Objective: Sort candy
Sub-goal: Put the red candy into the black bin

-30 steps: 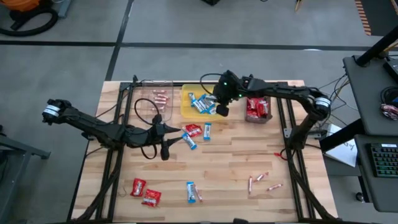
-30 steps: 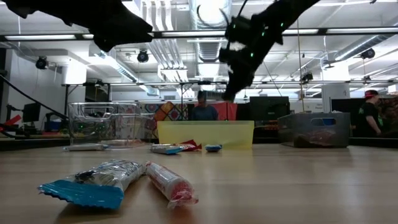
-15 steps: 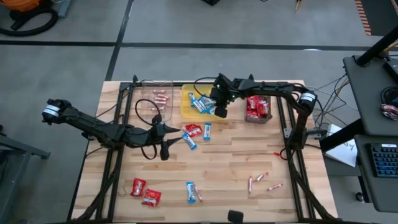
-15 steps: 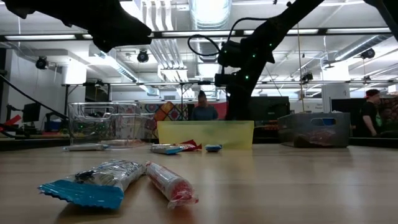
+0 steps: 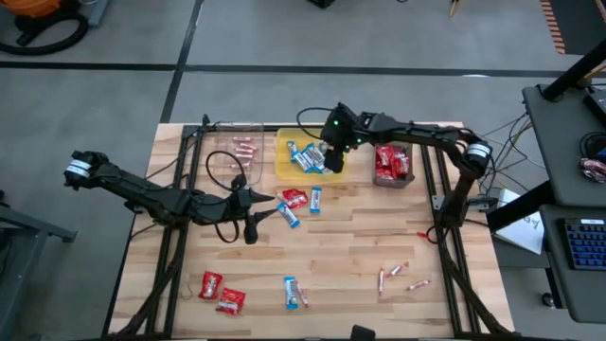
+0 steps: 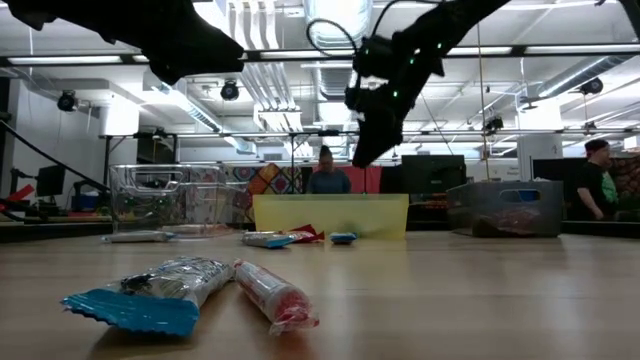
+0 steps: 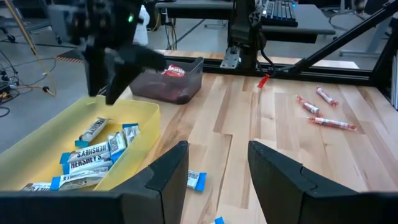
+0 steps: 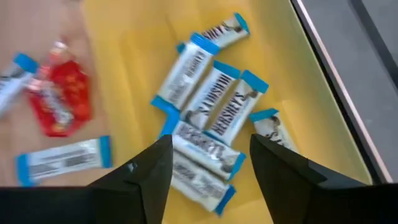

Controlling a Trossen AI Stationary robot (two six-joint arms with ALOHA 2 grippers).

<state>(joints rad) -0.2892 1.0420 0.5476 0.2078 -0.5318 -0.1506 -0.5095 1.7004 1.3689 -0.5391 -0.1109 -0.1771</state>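
Yellow tray held blue-and-white Hershey's bars; others, with red packets and pinkish sticks, lay loose on wooden table. Right gripper above tray, fingers spread, empty. Left gripper mid-table, spread, empty. Candy judged light, crinkly, slippery; pinch across wrapper middle.

Robotics lab / workshop. Wood surface on black alu frame, grey concrete floor w/ tape lines. Low view: exposed ducts & strip lights overhead, monitors, people at benches behind. Keyboard + cables on side desk.
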